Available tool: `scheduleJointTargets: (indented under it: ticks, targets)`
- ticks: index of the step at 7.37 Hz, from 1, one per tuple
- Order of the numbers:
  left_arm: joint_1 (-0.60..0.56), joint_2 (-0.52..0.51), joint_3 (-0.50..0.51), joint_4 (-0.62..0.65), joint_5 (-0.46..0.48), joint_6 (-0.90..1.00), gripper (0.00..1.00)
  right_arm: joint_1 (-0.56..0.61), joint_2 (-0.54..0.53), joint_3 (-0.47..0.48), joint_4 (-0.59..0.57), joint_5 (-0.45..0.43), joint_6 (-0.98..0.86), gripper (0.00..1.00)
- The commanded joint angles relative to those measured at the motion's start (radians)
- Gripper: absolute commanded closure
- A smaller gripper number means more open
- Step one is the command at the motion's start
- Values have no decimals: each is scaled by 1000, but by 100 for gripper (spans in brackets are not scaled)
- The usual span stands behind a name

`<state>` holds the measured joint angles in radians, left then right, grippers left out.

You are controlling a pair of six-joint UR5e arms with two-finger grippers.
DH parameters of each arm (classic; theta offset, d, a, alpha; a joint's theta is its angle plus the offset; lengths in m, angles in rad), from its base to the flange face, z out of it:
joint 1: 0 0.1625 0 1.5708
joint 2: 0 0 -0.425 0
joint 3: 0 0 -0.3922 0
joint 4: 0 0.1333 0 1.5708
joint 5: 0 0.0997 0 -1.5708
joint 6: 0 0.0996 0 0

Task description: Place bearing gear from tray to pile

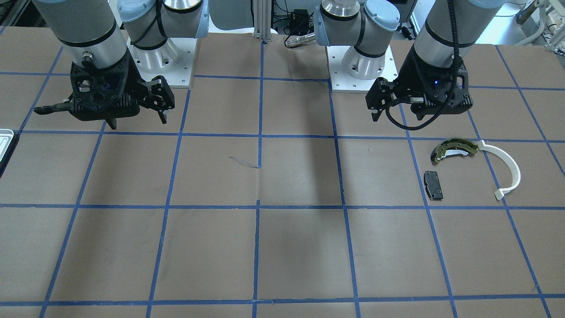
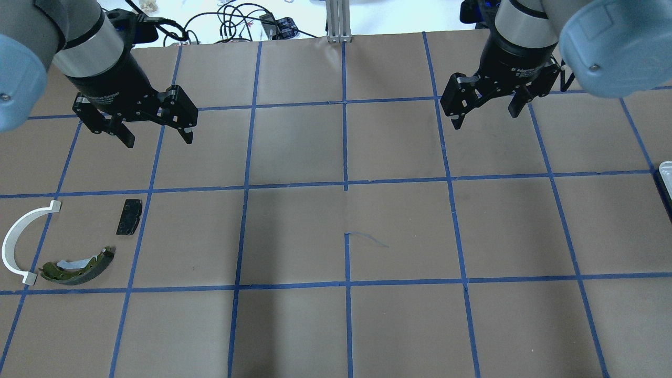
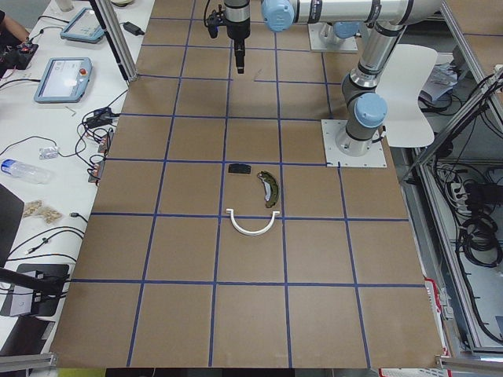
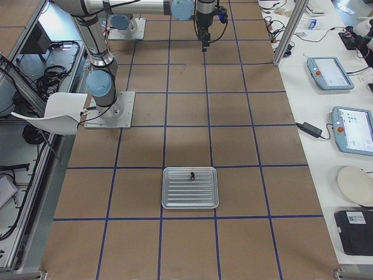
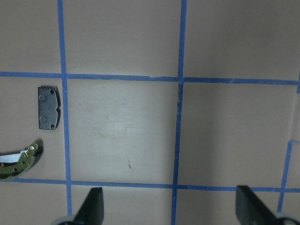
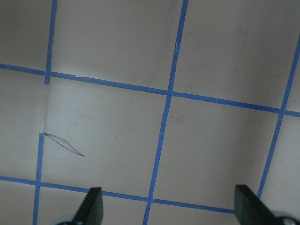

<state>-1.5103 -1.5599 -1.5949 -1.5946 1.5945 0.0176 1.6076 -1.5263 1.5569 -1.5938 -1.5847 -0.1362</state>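
While both hover above the table (image 2: 399, 226), the left gripper (image 2: 157, 137) and right gripper (image 2: 484, 118) stand wide open, holding nothing. The bearing gear (image 4: 190, 175) (a small dark speck) lies in the tray (image 4: 175, 195), well apart from the pile (image 1: 454, 150): brake shoe (image 2: 79, 268), white arc (image 2: 16, 244), black pad (image 2: 129, 216).

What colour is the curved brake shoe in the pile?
Olive-gold brake shoe, clearest in the front-facing view.
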Motion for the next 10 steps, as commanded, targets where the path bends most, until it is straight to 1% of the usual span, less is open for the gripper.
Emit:
scheduleJointTargets:
  ticks: [1,4,10]
  targets:
    - [-1,1,1,1,-1,1,0,0,0,5,2,0,-2,0]
    - [-1,6,0,-1,1,1,0,0,-20,40,-2,2,0,0]
    - [-1,7,-2,-1,-1,1,0,-5,-20,41,-9,2,-2,0]
